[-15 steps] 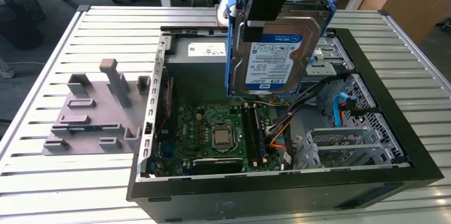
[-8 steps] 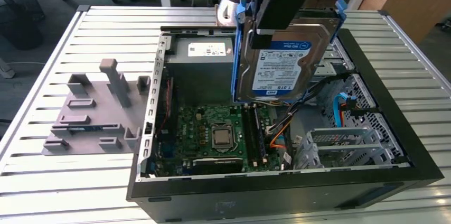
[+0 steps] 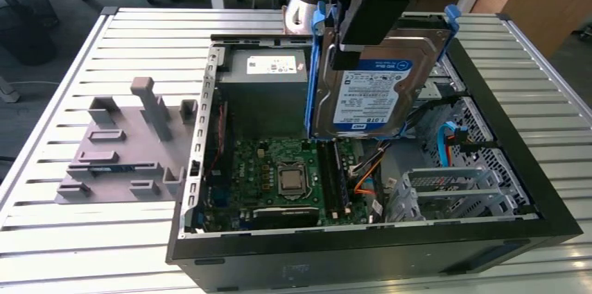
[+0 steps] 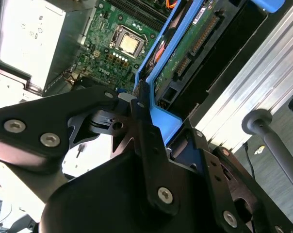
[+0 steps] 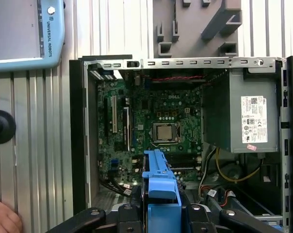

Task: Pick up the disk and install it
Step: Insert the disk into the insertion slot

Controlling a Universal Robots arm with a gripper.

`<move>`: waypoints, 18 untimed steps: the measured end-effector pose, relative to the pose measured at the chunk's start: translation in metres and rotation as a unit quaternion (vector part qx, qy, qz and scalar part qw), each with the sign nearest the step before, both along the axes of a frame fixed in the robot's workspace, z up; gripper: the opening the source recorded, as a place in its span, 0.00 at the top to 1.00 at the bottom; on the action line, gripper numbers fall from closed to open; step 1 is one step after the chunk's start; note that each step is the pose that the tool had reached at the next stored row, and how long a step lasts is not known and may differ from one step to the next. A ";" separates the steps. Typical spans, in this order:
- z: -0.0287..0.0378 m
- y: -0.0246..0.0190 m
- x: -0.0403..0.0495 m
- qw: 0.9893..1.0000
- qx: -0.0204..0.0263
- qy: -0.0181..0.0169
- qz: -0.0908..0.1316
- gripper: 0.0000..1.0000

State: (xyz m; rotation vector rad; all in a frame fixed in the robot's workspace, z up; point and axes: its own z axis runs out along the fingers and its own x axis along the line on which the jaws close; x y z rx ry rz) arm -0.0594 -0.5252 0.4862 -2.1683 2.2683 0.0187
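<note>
The disk (image 3: pixel 370 93) is a silver drive with a white-and-blue label in a thin blue bracket. It hangs nearly upright above the open computer case (image 3: pixel 370 252), over the motherboard (image 3: pixel 277 176). My gripper (image 3: pixel 356 43) is shut on its upper end, on the blue bracket. In the second wrist view a black finger (image 4: pixel 142 114) presses on the bracket (image 4: pixel 161 119), and the computer's green motherboard shows beyond it. In the first wrist view the bracket (image 5: pixel 161 189) sits between the gripper's links, above the motherboard (image 5: pixel 161 126).
The grey power supply (image 3: pixel 268 75) fills the case's far corner. A metal drive cage (image 3: pixel 458 186) with blue cables sits at the exterior view's right. A grey fixture (image 3: pixel 125 148) lies on the slatted table (image 3: pixel 55 238). A hand (image 5: pixel 3 219) rests near the case, beside a pendant (image 5: pixel 25 34).
</note>
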 end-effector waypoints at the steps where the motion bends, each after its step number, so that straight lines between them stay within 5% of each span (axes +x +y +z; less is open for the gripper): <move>1: 0.0000 0.0000 0.0000 1.000 0.000 0.000 0.000 0.64; 4: -0.0004 -0.0023 0.0001 1.000 0.000 0.000 0.000 0.64; 11: -0.0019 -0.0200 0.0013 1.000 0.000 0.000 0.000 0.64; 18: -0.0040 -0.0255 0.0170 1.000 0.000 0.000 0.000 0.64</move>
